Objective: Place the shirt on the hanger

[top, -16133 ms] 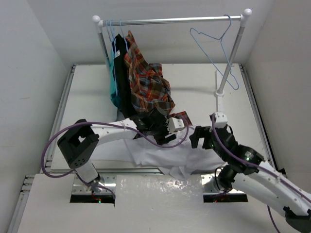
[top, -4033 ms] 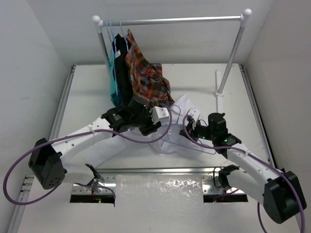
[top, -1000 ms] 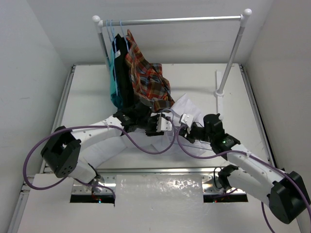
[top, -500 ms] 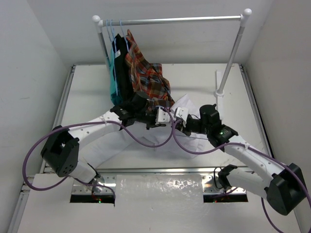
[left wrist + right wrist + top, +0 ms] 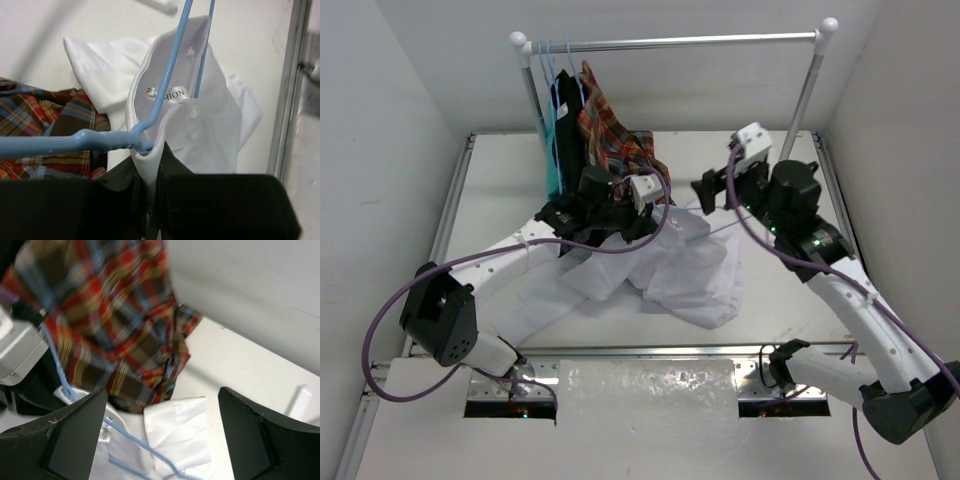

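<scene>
— Hoisted since half a second ago: the shirt (image 5: 692, 270), low between the arms then, now hung by the collar and draped toward 5 o'clock of the left claw (image 5: 150, 167), lower folds seemingly resting on the tabletop (image 5: 500, 180). Swung up and off toward 12 o'clock as well: the right claw (image 5: 712, 190).

— Holding anything?

— Right claw: spread wide, nothing between the fingers. Left claw: pinched tight on the collar edge, with the hanger (image 5: 167, 80) wire caught at the same spot and running up through the neck opening.

— Handling?

— Thin, limp and light, by the look of it. Likely to slide along bare wire and sag off one shoulder. Best taken at the collar band or a shoulder seam, where doubled cloth gives some bite, not at the loose tails.

— In the way?

— Plaid shirt (image 5: 620, 150) just behind the left claw at 12 o'clock, touching or nearly so; hard to tell which. Dark garments (image 5: 563, 140) at 11. Rail (image 5: 670, 42) beyond at 12, bare toward 1 o'clock, its post (image 5: 802, 100) near the right claw. Some risk of snagging the plaid shirt when raising the hook.
</scene>
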